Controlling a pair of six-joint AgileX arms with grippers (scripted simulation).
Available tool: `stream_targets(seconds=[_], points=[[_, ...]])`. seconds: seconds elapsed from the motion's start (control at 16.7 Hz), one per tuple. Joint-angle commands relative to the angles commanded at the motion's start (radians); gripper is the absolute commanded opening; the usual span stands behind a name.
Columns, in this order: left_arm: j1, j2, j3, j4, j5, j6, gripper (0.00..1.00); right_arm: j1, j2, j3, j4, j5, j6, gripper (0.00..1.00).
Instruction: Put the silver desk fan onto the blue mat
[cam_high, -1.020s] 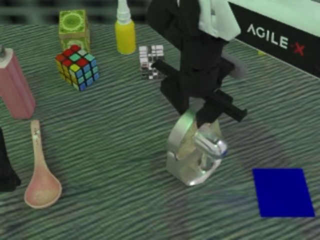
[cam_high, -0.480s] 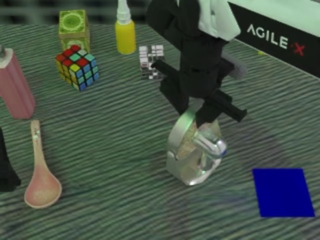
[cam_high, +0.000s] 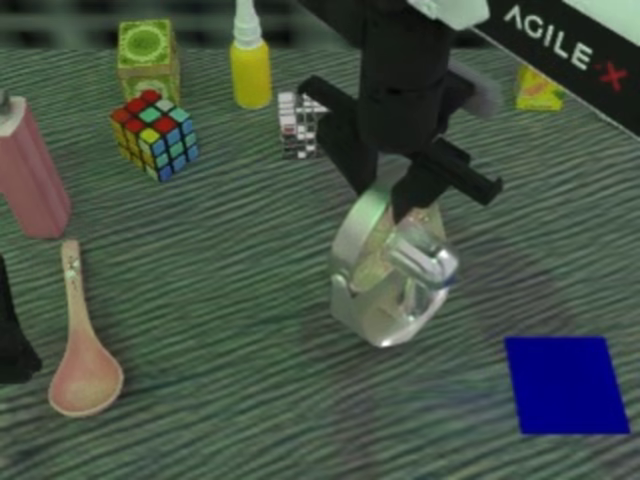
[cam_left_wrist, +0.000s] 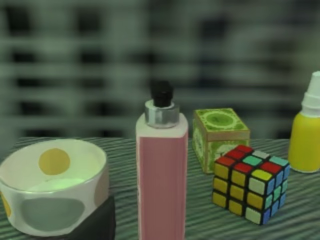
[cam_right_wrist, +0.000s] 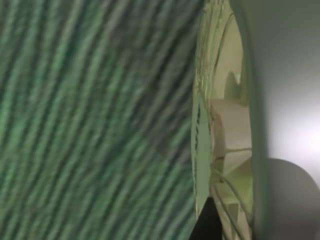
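The silver desk fan (cam_high: 390, 290) is at the middle of the table, its ring guard upright and its motor housing toward the right. My right gripper (cam_high: 395, 205) comes down from above and is shut on the top of the ring guard. In the right wrist view the ring and beige grille of the fan (cam_right_wrist: 225, 125) fill the right side of the frame, with one dark fingertip (cam_right_wrist: 207, 225) against the grille. The blue mat (cam_high: 566, 385) lies flat at the front right, apart from the fan. My left arm (cam_high: 10, 345) is parked at the left edge.
A pink bottle (cam_high: 30, 170) and a spoon (cam_high: 80, 350) are at the left. At the back stand a colour cube (cam_high: 155, 133), a green box (cam_high: 148, 55), a yellow bottle (cam_high: 250, 65) and a mirror cube (cam_high: 300, 122). The left wrist view shows a spotted bowl (cam_left_wrist: 50, 190).
My right gripper has gone up with the fan held in it. The fan's base has risen off the table and sits higher in the top view. The mat has not moved.
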Motion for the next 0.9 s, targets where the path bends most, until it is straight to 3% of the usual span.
stream_targets(seconds=[0.54, 0.72, 0.9], points=[[0.0, 0.0, 0.0, 0.0, 0.0, 0.0, 1.0, -0.007, -0.009, 0.016, -0.037, -0.006, -0.03, 0.0], [0.0, 0.0, 0.0, 0.0, 0.0, 0.0, 1.0, -0.016, -0.043, -0.038, -0.06, -0.028, -0.152, 0.0], [0.0, 0.0, 0.0, 0.0, 0.0, 0.0, 1.0, -0.033, -0.101, -0.118, -0.087, -0.056, -0.37, 0.0]])
